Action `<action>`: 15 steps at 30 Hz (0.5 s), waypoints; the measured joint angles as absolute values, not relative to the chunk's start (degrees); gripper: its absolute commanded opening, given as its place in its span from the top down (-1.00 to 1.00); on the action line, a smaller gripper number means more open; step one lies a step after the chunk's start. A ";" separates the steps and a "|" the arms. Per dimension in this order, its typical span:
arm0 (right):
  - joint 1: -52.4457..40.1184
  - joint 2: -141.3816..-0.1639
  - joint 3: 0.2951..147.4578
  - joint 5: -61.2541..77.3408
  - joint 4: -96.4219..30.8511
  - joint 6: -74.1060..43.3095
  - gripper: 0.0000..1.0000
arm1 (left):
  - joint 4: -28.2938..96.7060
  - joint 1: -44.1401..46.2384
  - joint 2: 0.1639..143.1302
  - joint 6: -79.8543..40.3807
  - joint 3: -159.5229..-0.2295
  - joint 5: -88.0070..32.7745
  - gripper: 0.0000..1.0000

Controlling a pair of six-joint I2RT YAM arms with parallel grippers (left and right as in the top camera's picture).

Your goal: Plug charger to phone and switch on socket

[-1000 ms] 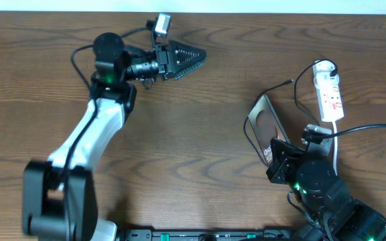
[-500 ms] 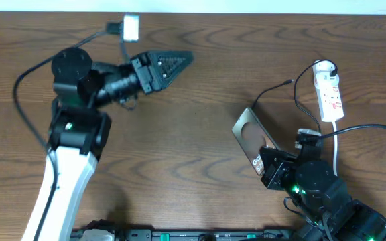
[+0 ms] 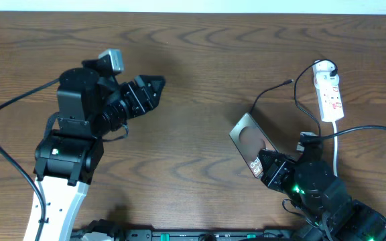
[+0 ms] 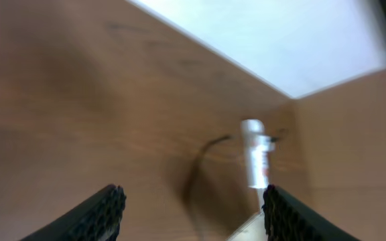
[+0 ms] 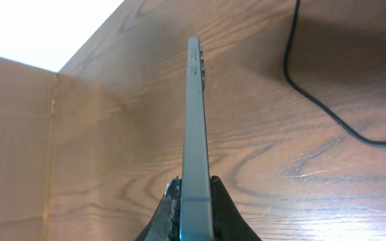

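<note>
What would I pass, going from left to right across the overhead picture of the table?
Left end effector → phone → socket. The charger and the right end effector overlap the phone from side to side, so they have no clear place in the order.

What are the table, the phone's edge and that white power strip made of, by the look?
Table: wood or wood-look laminate, brown grain, faint sheen. Phone: edge seems matte grey metal, smooth and even. Power strip: likely moulded white plastic, smooth, with red marks.
</note>
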State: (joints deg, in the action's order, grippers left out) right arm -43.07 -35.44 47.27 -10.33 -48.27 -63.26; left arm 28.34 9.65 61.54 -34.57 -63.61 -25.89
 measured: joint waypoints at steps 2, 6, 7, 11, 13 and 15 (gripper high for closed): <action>-43.07 -35.44 47.27 -10.74 -48.27 -64.69 0.97 | 31.57 9.65 61.54 -34.20 -63.61 -22.15 -0.35; -43.07 -35.44 47.27 -11.38 -48.27 -65.67 0.97 | 36.73 9.65 61.54 -33.95 -63.61 -16.56 -0.35; -43.07 -35.44 47.27 -11.42 -48.27 -65.65 0.97 | 37.54 9.65 61.54 -33.80 -63.61 -15.53 -0.36; -43.07 -35.38 47.33 -11.44 -48.69 -64.42 0.97 | 39.57 9.65 61.54 -33.56 -63.61 -13.13 -0.35; -43.09 -35.09 47.97 -11.49 -50.35 -63.68 0.97 | 40.23 9.65 61.54 -33.45 -63.61 -12.56 -0.36; -43.09 -34.33 48.97 -11.86 -52.56 -62.85 0.97 | 40.38 9.65 61.54 -33.32 -63.61 -12.03 -0.35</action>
State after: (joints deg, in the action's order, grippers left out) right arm -43.09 -34.33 48.97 -11.86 -52.56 -62.85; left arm 40.38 9.65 61.54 -33.32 -63.61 -12.03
